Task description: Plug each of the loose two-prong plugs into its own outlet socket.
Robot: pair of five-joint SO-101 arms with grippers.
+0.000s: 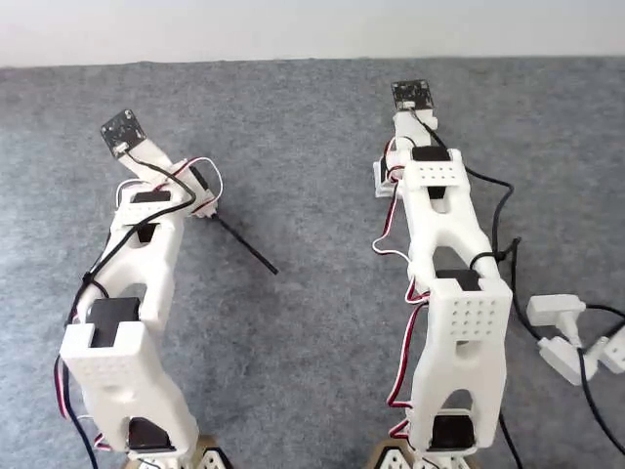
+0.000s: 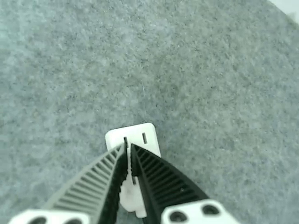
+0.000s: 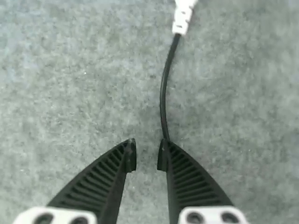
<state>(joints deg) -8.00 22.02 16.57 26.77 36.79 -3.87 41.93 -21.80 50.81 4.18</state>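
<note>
In the left wrist view a white outlet socket [image 2: 140,133] with two slots lies on the grey carpet. My left gripper [image 2: 128,147] is shut, and its tips lie over the socket's face. In the high view this socket [image 1: 382,180] lies mostly hidden under the gripper on the left side of the picture. My right gripper [image 3: 146,154] is open by a narrow gap just above the carpet. A black cable [image 3: 163,93] runs from beside one of its fingertips away to a white plug [image 3: 182,17]. The cable [image 1: 244,244] also lies by the arm on the right side of the high view.
More white plug and socket pieces [image 1: 559,313] [image 1: 568,360] with black cords [image 1: 586,391] lie at the right edge of the high view. Grey carpet [image 1: 312,322] covers the table between the arms. A pale wall [image 1: 293,29] bounds the far side.
</note>
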